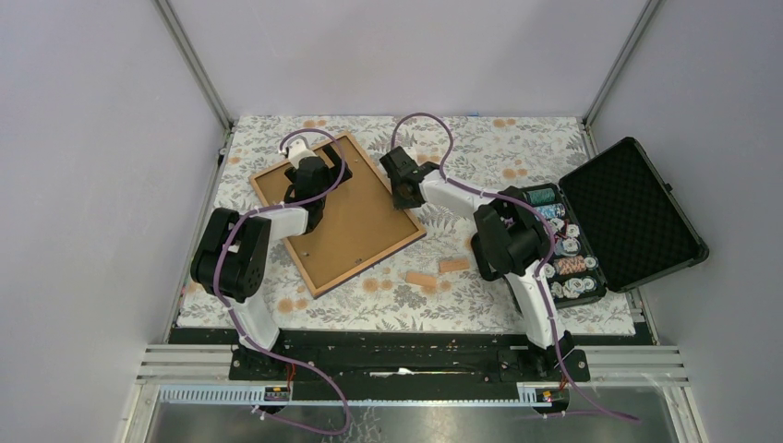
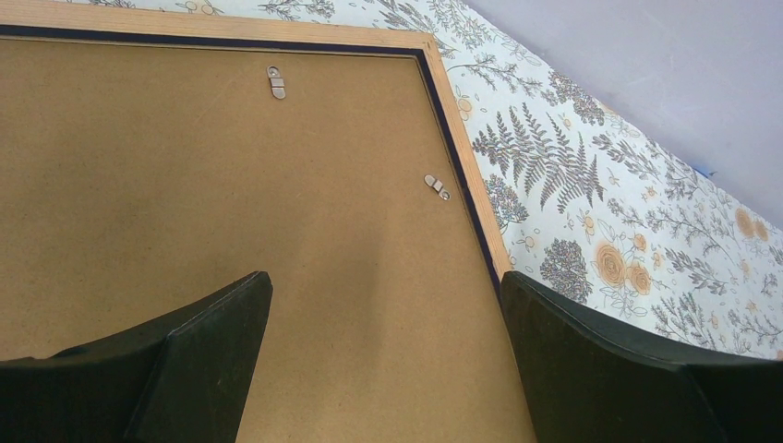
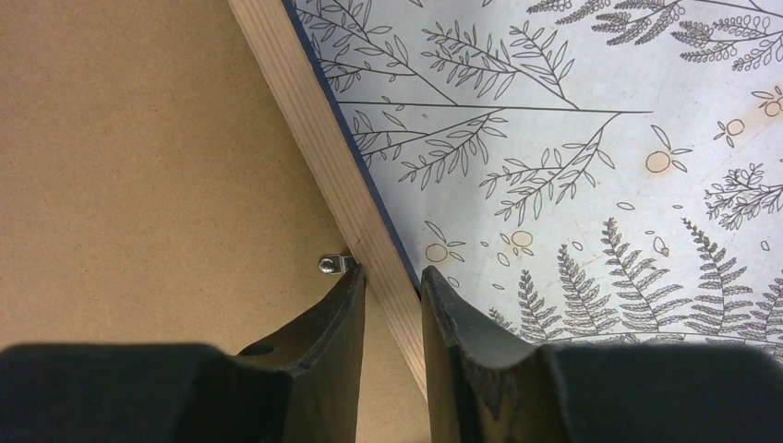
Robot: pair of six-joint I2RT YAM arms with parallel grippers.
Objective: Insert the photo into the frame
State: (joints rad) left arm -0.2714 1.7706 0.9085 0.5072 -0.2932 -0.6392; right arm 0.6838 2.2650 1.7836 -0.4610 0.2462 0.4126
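One view (wrist) shows right jaws astride the frame [image 3: 319,157], perhaps touching.

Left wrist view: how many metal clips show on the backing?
2. One clip near the frame's far edge, another clip near its right edge; more may hide behind the fingers.

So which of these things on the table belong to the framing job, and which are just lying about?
Part of the job:
the light wood rectangular picture frame, navy-edged, face down; the plain brown backing board inside it; its small metal clips.

Just lying about:
the open black case holding poker chips; two small flat tan pieces.
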